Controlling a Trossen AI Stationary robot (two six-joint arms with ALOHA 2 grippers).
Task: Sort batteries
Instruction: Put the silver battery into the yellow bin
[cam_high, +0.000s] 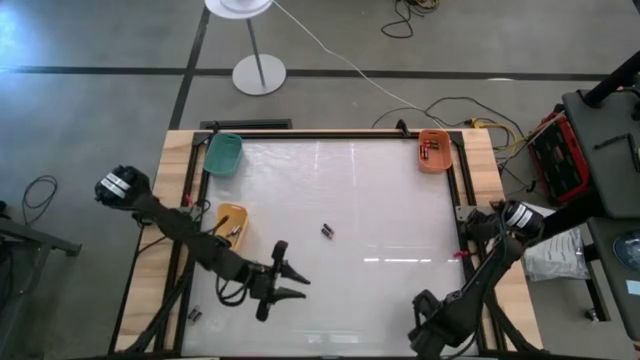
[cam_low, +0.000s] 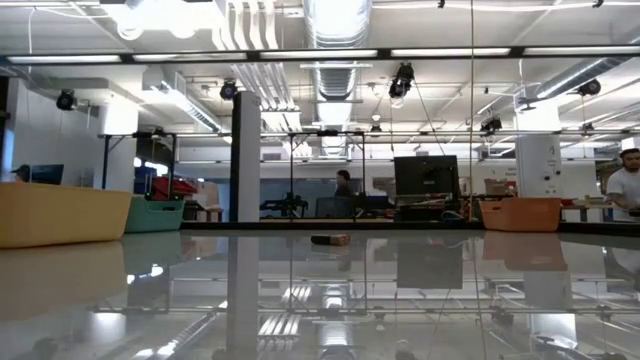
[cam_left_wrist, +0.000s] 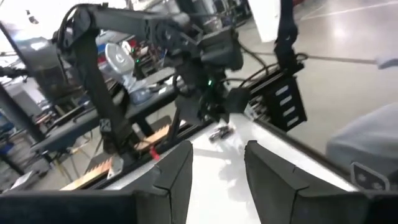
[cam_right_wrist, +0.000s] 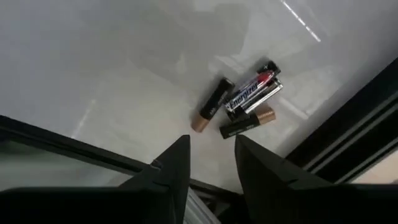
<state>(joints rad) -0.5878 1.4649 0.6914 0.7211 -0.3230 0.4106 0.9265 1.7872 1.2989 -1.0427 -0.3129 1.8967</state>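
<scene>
Both arms are dark, jointed links with black cables alongside. Each shoulder (cam_high: 120, 185) carries a white-and-black band. The left tool (cam_high: 297, 283) has two tapered black fingers.

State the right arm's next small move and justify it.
Probably ease the right gripper forward and down until its fingers straddle the dark, copper-ended cylindrical battery. The fingers stand apart and empty, short of the small battery cluster, and that battery lies slightly apart from the rest.

Three bins (cam_high: 224, 153) sit on the table (cam_high: 380, 210) — two at the left, one at the far right corner; batteries (cam_high: 327, 231) lie mid-table.
</scene>
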